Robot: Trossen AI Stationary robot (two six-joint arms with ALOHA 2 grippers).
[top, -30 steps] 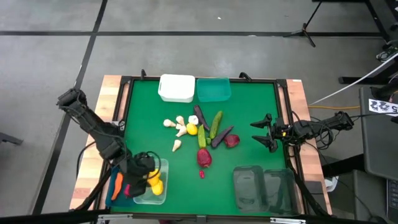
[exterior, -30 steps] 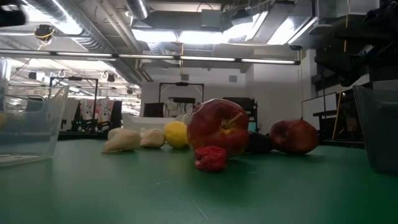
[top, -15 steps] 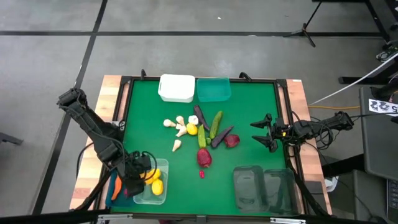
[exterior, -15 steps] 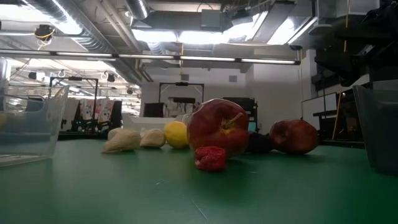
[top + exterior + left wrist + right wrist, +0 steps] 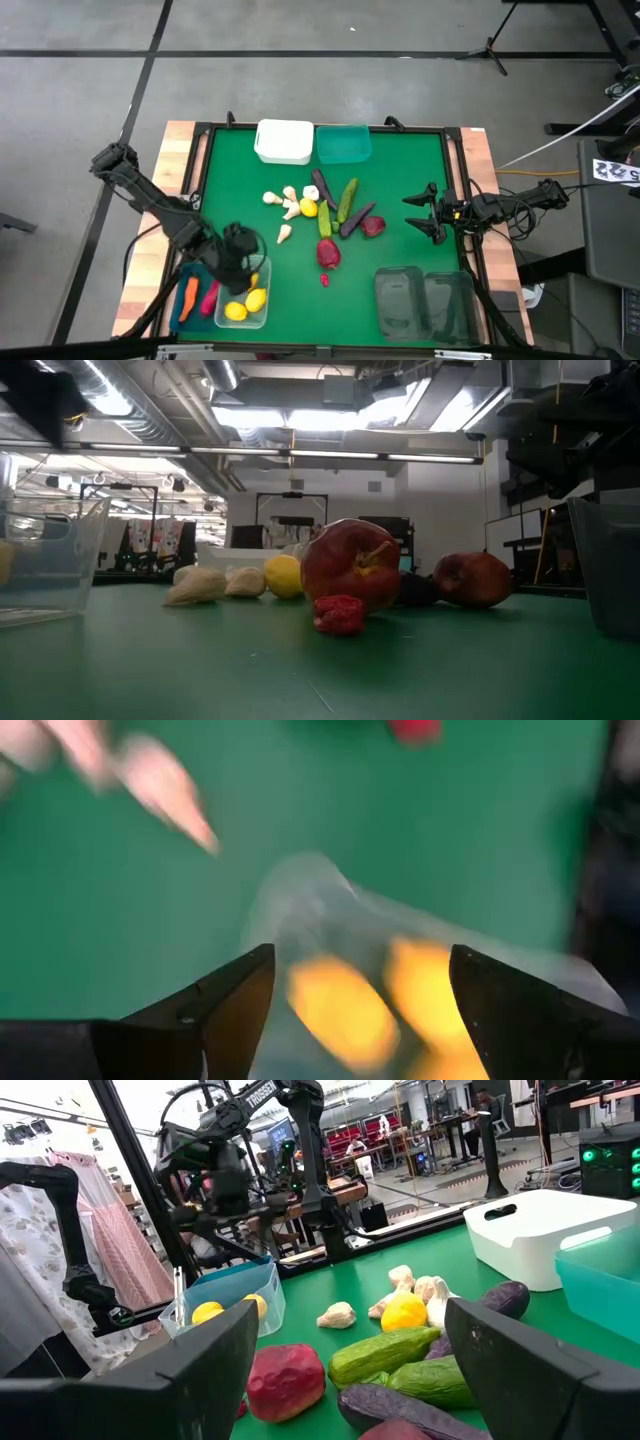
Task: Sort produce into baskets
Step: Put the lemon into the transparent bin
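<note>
Over the table's front-left corner, your left gripper (image 5: 238,262) has spread empty, its lemon (image 5: 236,312) now dropped in the clear basket (image 5: 262,300).

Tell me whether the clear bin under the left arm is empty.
Not empty. The clear bin holds three lemons, seen from above; the left gripper hovers over its edge.
</note>
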